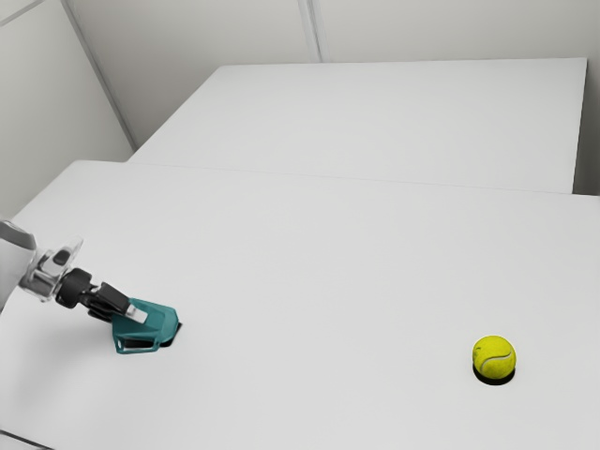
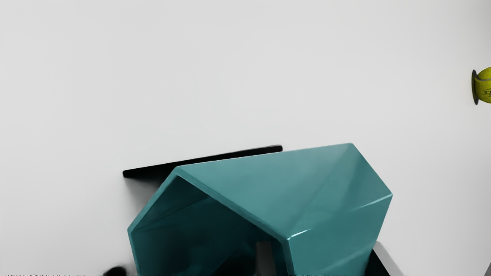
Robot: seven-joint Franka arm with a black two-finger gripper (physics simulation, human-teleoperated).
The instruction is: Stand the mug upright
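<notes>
At the exterior view's left edge, the arm (image 1: pixel 13 253) comes in, cut off by the frame, and just under it a thin dark line (image 1: pixel 26 440) clips the near corner, too little of it there to name. Moving right, here's the black gripper (image 1: pixel 135 313), angled down onto the teal mug (image 1: pixel 161 321), its pale tip right over the body! Is it holding on? The mug's walls hide the contact, so I can't tell how far open it is, or whether it has hold of anything.

The mug is at the arm's end of the white table (image 1: pixel 328 272), tipped over, mouth facing away from the ball. In the wrist view a dark grey bar (image 2: pixel 264 257) pokes up inside that mouth, deep in shadow, and the mug's lower part runs out of frame. A black shadow (image 2: pixel 203 158) lies alongside; whether the mug touches the table, I can't make out. Behind, another pale surface (image 1: pixel 375 117) stretches across, its use unclear.

And over on the exterior view's right, well apart from the mug, sits a yellow tennis ball (image 1: pixel 494 356), dark shadow beneath; the wrist view's edge slices it off.
</notes>
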